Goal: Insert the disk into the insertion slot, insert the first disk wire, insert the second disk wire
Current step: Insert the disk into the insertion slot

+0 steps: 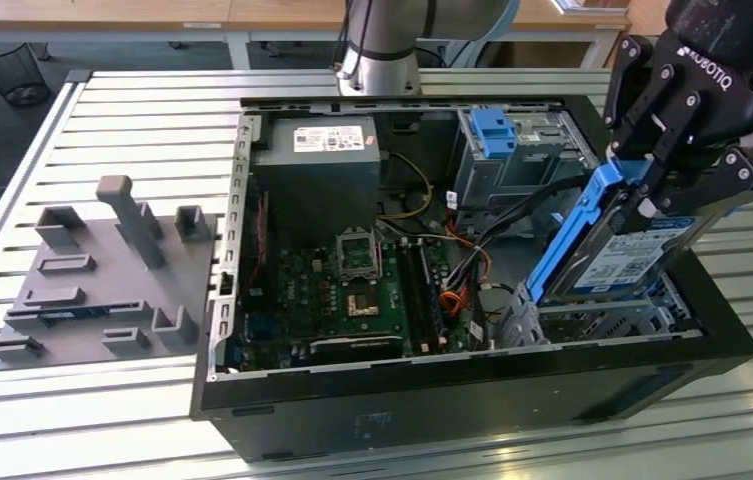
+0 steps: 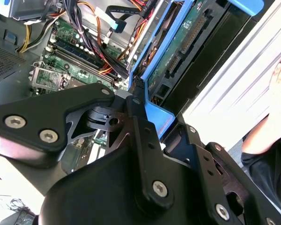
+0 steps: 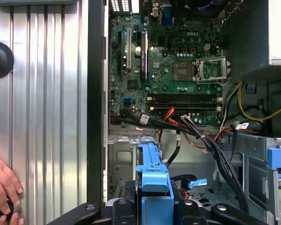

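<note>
The disk (image 1: 627, 255) is pinched at its upper end by the fingers of the gripper (image 1: 652, 195), which are closed on its blue carrier. In the exterior view it is held steeply tilted, almost on end, at 4 o'clock of the open computer case (image 1: 483, 375). Its lower edge is at the insertion slot (image 1: 610, 322); whether the 2 touch cannot be told.

The insertion is judged barely begun. For a clean entry, the carrier's 2 rails are best squared to the cage walls and the tilt reduced before any push. The wires (image 3: 210, 145) near the slot should be kept out of its mouth.

The tilt and the label are given by the exterior view. The disk's circuit board (image 2: 187, 42) is shown in the second wrist view, and a person's hand (image 3: 3, 185) at the table (image 3: 47, 117) in the first wrist view.
</note>
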`<state>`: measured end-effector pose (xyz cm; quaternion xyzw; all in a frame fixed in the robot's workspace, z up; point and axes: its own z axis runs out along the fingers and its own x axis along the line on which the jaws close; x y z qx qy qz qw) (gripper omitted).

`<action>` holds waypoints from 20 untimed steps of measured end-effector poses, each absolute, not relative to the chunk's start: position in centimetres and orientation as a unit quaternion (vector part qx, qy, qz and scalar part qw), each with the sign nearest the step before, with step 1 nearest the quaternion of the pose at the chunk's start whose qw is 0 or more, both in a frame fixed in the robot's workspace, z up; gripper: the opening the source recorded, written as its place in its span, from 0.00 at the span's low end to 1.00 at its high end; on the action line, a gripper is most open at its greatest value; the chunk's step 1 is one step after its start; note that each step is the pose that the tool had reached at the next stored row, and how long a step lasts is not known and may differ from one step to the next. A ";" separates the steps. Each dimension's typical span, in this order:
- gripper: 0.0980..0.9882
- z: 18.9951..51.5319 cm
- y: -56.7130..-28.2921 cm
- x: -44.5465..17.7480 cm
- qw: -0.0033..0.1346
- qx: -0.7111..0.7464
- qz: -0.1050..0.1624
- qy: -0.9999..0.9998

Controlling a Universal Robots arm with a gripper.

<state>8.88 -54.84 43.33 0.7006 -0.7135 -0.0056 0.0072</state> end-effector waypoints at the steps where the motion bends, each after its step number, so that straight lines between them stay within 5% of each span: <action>1: 0.30 43.3 -54.8 8.9 0.007 0.701 -0.006 -0.714; 20: 0.30 41.7 -54.8 8.9 0.007 0.701 -0.006 -0.714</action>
